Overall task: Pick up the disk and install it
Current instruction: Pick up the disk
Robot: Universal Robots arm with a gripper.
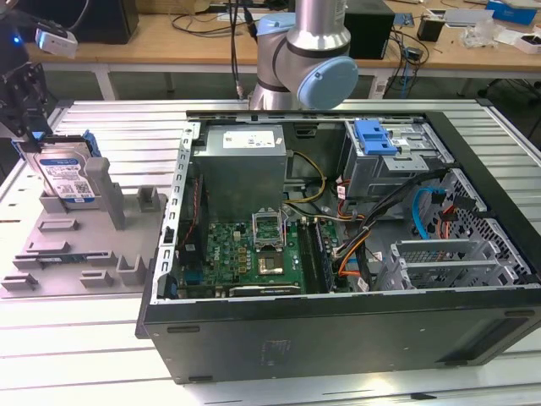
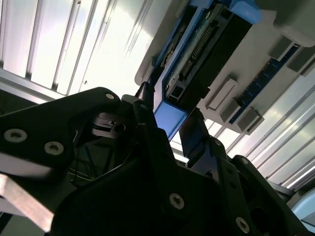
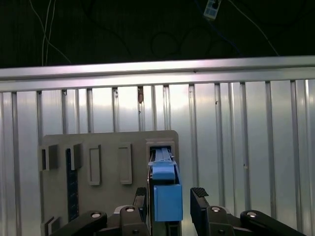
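The disk [image 1: 68, 173] is a silver drive with a white-and-blue label in a blue carrier frame. It stands on edge in a slot of the grey holder [image 1: 76, 245] at the exterior view's left. My gripper [image 1: 34, 142] has come down over its top edge. In both wrist views the blue carrier [image 3: 167, 204] [image 2: 197, 44] sits between my two black fingers. In the first wrist view a narrow gap shows on each side, so the gripper [image 3: 170, 196] [image 2: 170, 123] is open and straddles the disk.
The open computer case [image 1: 338, 338] lies on the slatted metal table, with the motherboard, cables and a metal drive cage topped by a blue bracket [image 1: 376, 139]. The arm's base [image 1: 304, 59] rises behind the case. The grey holder [image 3: 108, 142] has several other slots.
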